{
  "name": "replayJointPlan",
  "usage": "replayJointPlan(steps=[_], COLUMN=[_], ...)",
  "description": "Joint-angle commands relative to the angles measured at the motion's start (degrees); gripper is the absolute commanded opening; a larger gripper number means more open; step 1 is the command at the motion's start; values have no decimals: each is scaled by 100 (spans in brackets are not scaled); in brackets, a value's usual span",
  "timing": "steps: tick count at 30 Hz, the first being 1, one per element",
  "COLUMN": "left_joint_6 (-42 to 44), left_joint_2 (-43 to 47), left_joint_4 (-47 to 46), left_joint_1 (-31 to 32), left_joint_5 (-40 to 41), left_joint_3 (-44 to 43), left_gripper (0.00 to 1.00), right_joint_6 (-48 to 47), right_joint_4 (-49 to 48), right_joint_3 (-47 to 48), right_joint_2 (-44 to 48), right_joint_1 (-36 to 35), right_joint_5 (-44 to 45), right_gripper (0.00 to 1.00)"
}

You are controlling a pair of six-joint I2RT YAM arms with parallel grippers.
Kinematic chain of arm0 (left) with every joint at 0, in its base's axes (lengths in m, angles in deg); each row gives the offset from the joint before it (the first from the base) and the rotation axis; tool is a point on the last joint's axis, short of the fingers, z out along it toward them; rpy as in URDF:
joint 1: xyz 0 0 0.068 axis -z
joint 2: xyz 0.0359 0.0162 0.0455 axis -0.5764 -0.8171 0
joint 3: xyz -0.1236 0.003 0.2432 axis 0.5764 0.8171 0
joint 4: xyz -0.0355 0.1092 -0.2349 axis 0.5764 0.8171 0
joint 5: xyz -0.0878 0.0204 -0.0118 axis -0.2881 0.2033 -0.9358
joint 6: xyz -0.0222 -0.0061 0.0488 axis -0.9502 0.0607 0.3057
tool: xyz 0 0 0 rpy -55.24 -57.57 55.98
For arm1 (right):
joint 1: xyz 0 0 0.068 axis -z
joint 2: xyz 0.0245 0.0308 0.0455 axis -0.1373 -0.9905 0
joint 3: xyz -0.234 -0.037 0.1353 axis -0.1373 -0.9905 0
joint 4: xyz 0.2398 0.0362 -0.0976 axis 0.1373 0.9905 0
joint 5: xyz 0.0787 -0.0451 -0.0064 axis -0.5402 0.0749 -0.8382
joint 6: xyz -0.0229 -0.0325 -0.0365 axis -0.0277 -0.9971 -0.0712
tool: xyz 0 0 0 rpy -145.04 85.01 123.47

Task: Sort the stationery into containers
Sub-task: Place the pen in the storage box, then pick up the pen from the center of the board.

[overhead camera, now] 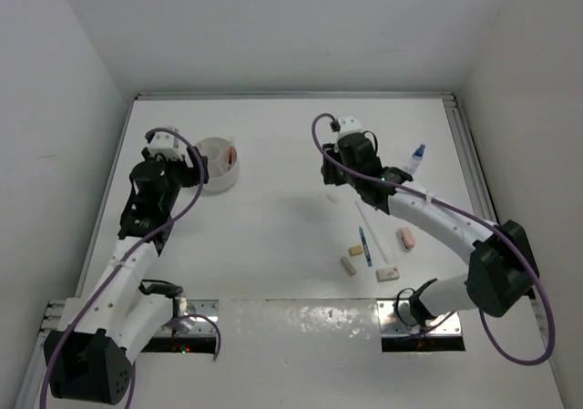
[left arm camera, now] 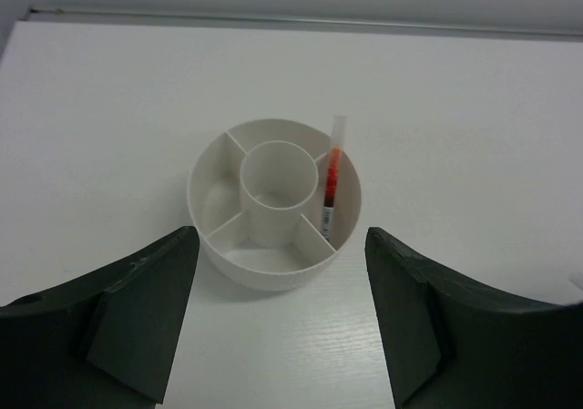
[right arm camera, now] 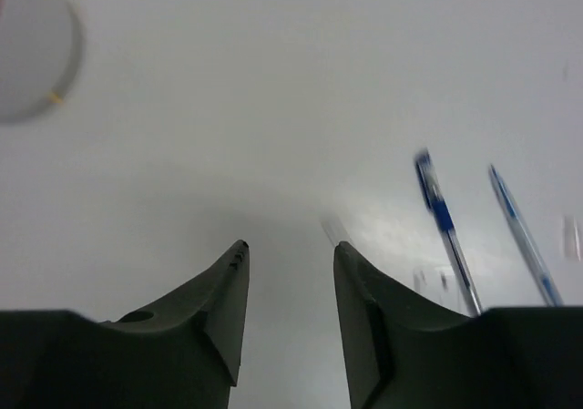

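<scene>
Resting in tub (left arm camera: 273, 204): red-orange pen (left arm camera: 331, 186), slanted in one outer compartment, clear end poking over the rim.
Waiting loose: blue pens (right arm camera: 444, 222), tan erasers (overhead camera: 355, 250), pink eraser (overhead camera: 405, 237), white eraser (overhead camera: 387, 272) and blue-capped bottle (overhead camera: 417, 158), all well to the right of tub on the tabletop (overhead camera: 273, 236).
Clear ruler (overhead camera: 360, 211): probably the pale strip at the tub-side edge of that group; too faint to be sure.
Left fingers (left arm camera: 146, 309): spread wide, empty, poised just beside tub and facing it.
Right fingers (right arm camera: 219, 318): partly open, nothing between them, well above bare tabletop between tub and loose group, far nearer the group.
Step in hand: judged as the reach for a second piece, one pen apparently sorted.
Next move calls for: setting right fingers astride a thin flat-lying piece, tips right down at the tabletop, closing, then carrying across to tub.
</scene>
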Motion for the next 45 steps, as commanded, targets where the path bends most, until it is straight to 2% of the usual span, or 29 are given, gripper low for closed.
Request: replayJointPlan(steps=[1,5,6,13,17,24,39,45], left_joint_6=[-235,-323,-306,-297,-288,-270,-297,-279], left_joint_2=[-175,-351,-378,-431,-404,-360,-290,-246], left_joint_4=[-299,-309,-308,-317,-282,-220,-238,-238], left_joint_1=[-14,-5,-5,-5,-14,-5,-6,-14], left_joint_5=[-683,-745,-771,-859,-859,-842,-789,-745], left_joint_3=[-19,-80,-98,-133,-151,-125,-28,-37], left_gripper=[71,72,72,72,73,73,74,74], right_joint_6=[580,1161,1232,1399,1294,978,907,1144], right_joint_4=[2050,2580,2598,2686,2248,1966,1667,1623], right_joint_3=[-535,-1309,-1407,-1821,-2076,-1813,-1838,-1883], right_joint_2=[302,592,645,558,452,66,259,-66], right_joint_1=[-99,-73,-55,182,322,472,261,279], right_joint_5=[977,1075,1075,987,751,478,337,275], right_gripper=[42,24,23,28,29,28,26,26])
